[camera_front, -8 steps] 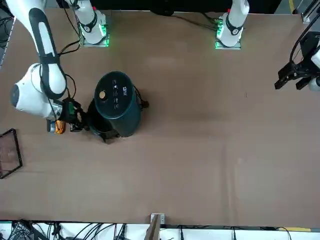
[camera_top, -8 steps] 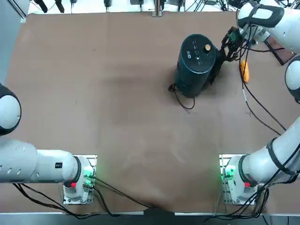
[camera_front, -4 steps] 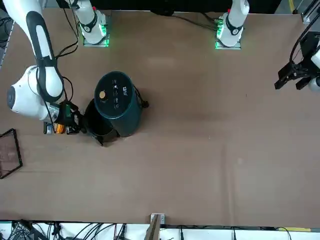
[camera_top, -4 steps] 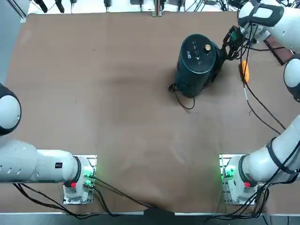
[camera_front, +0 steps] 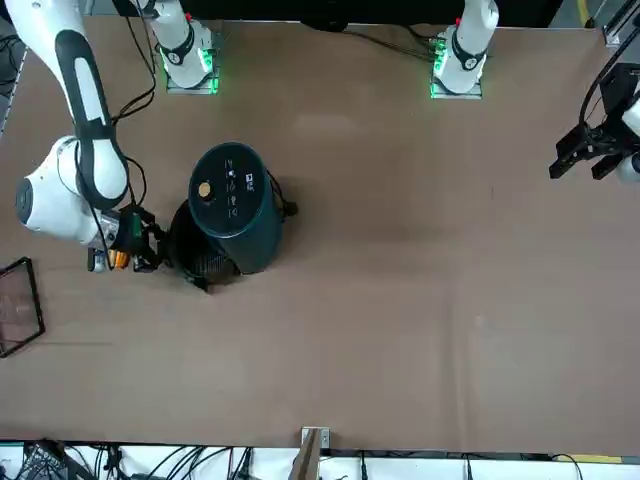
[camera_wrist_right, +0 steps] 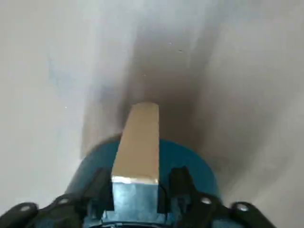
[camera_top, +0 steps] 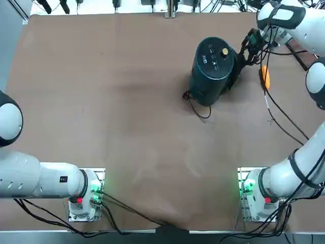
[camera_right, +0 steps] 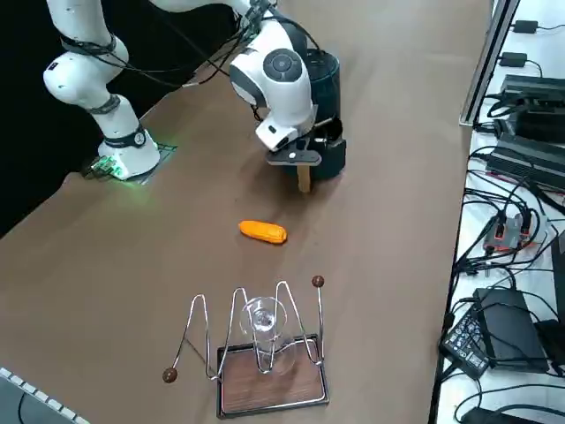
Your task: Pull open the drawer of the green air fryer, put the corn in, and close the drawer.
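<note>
Meanwhile, the right gripper point(camera_wrist_right: 136, 190) stays clamped on the tan-topped handle point(camera_wrist_right: 138, 142) of the drawer point(camera_front: 200, 262), which juts partly out of the green air fryer point(camera_top: 212, 68), while the corn point(camera_right: 263, 231) lies on the table point(camera_top: 127, 112) just beside, outside the jaws.
</note>
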Controlling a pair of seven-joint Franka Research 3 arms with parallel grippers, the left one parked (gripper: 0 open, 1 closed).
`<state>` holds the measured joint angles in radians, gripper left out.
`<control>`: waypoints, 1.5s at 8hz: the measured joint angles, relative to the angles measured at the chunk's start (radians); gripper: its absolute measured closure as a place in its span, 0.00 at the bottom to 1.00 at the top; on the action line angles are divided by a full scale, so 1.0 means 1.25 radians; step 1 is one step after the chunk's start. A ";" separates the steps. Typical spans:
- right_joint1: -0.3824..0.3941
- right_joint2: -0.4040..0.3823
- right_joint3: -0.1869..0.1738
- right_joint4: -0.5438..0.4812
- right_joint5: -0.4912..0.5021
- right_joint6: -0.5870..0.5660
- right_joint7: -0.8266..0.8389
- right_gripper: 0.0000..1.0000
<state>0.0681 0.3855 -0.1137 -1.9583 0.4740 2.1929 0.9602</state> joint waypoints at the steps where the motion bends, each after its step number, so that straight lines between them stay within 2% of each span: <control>1: 0.000 0.000 0.000 0.001 -0.020 0.000 -0.002 0.02; 3: -0.001 0.000 0.000 0.012 -0.057 -0.007 -0.020 0.00; 5: -0.022 0.000 -0.001 0.042 -0.150 -0.044 -0.056 0.00; 7: -0.069 0.000 -0.002 0.063 -0.205 -0.072 -0.218 0.00; 10: -0.129 0.003 -0.004 0.065 -0.250 -0.083 -0.546 0.00; 12: -0.157 0.022 -0.004 0.063 -0.281 -0.080 -0.691 0.00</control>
<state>-0.1278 0.4124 -0.1187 -1.8798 0.1227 2.0935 0.0965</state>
